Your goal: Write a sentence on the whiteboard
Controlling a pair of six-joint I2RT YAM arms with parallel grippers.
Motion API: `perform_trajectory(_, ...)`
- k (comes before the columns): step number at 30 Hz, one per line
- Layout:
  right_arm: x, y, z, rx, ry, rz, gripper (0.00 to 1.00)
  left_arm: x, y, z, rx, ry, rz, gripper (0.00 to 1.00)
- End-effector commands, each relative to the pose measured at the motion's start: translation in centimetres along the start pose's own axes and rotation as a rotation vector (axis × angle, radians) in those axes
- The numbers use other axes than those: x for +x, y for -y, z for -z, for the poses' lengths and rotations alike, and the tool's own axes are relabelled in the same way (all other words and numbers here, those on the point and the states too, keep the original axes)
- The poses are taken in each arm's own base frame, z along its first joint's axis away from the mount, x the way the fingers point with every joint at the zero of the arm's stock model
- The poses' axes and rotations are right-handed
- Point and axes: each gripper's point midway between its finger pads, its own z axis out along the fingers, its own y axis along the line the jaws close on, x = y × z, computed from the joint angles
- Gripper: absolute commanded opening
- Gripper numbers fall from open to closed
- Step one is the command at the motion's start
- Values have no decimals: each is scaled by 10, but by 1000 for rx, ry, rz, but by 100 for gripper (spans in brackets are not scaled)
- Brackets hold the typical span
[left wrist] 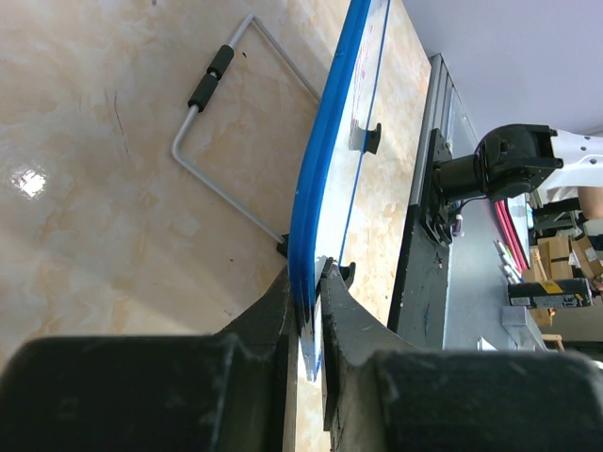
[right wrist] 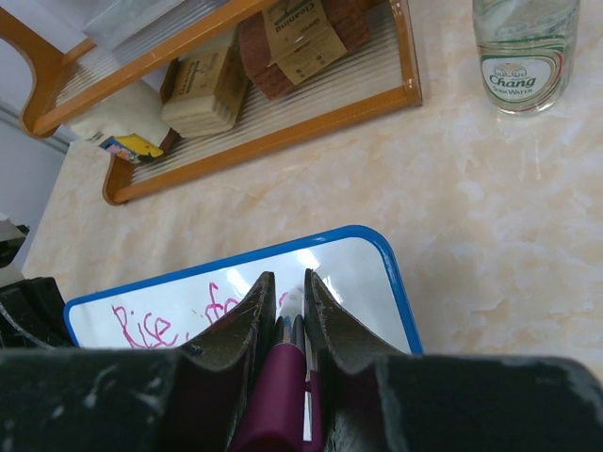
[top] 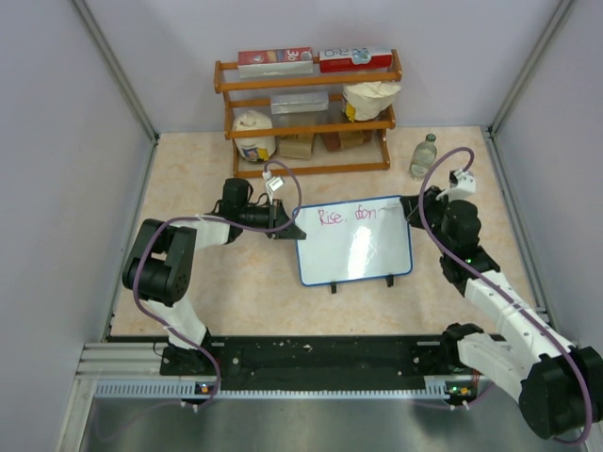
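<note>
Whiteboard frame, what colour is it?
The frame of the whiteboard is blue. It shows best in the left wrist view, seen edge-on.

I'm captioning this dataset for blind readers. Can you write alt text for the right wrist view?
The right pincer grips a magenta marker pointed at the blue-framed whiteboard, beside pink lettering that starts "Rise,". Beyond the board, on the marbled table, stand a wooden rack holding boxes and a clear glass bottle.
</note>
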Motion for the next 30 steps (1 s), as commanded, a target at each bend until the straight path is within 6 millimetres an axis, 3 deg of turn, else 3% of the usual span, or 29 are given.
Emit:
perform_trajectory(1,-14,7,0,38,44,32,0,20,-29,-3,-112,-22,-3,0)
perform_trajectory(13,-21,19,5,89,65,46,0,19,-29,-3,-113,-21,-5,0)
perform_trajectory(30,-53,-22,6,-59,119,3,0,19,-29,-4,-110,-21,-4,0)
